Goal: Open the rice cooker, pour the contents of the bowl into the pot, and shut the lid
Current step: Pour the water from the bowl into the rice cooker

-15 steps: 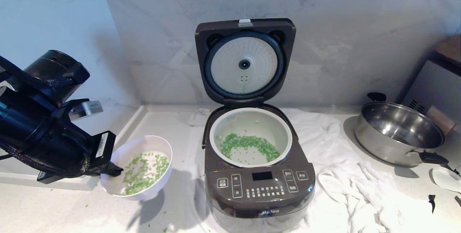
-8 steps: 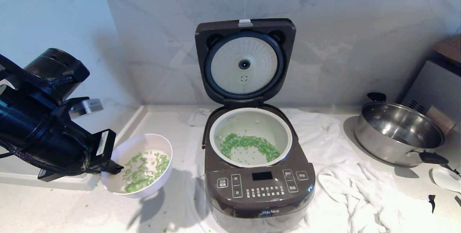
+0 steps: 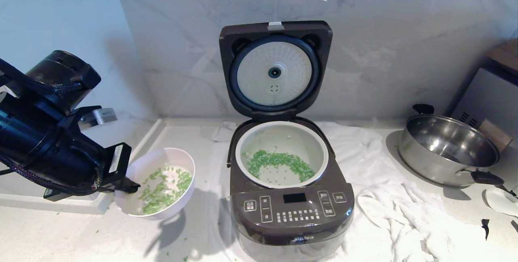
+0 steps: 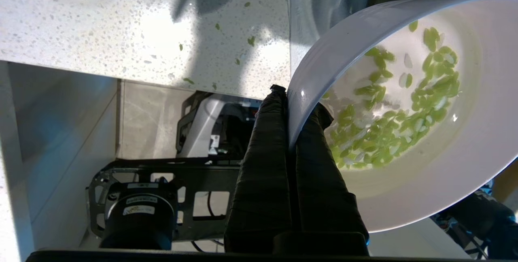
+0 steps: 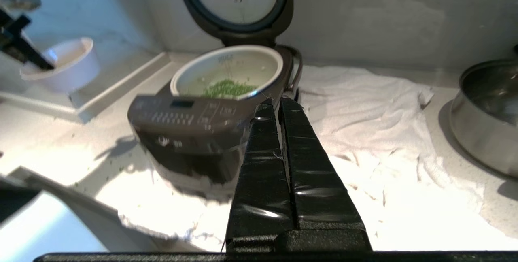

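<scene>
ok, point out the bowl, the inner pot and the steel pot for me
bowl (image 3: pixel 178 157): head view, far inner wall below the rim.
inner pot (image 3: pixel 283 136): head view, bare white back wall.
steel pot (image 3: pixel 421 152): head view, outer side wall.

Left gripper clamped on the bowl rim, arm reaching in from left of the rice cooker. Right gripper closed, empty, hovering before the cooker.

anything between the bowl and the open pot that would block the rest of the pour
Nothing visible does. The left gripper holds the bowl by its rim, left of the rice cooker; the lid stands upright behind the pot.
</scene>
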{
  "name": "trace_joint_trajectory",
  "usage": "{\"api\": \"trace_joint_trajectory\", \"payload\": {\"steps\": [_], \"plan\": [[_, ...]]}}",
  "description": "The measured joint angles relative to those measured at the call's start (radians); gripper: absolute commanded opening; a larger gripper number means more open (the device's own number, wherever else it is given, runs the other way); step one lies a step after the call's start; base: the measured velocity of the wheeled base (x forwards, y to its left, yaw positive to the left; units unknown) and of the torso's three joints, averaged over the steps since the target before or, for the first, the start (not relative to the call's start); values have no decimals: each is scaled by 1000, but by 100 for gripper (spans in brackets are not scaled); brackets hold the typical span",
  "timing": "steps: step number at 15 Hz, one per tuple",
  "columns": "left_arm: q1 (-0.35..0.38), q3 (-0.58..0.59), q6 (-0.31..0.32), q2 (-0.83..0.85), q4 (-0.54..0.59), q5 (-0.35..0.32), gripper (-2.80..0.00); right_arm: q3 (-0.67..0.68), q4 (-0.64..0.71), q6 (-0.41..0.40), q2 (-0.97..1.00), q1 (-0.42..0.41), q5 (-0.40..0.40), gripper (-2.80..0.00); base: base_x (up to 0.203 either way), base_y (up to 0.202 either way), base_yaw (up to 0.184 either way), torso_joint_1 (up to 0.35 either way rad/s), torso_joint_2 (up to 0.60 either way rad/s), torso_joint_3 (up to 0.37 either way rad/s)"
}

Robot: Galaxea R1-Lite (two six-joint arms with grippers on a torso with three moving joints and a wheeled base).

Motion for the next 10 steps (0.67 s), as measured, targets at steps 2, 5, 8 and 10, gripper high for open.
{"api": "trace_joint_trajectory", "payload": {"steps": [2, 5, 8, 10], "plan": [[-1, -6, 2, -1, 1, 9, -280, 46, -4, -15, -39, 17, -9, -280, 0, 0, 0, 0, 0, 0], [-2, -8, 2, -3, 1, 9, -280, 142, -5, -69, -112, 19, -19, -280, 0, 0, 0, 0, 0, 0], [-7, -20, 2, -3, 1, 9, -280, 264, -14, -213, -176, 16, -114, -280, 0, 0, 0, 0, 0, 0], [-10, -24, 2, -1, 1, 10, -280, 301, -17, -254, -193, 15, -261, -280, 0, 0, 0, 0, 0, 0]]}}
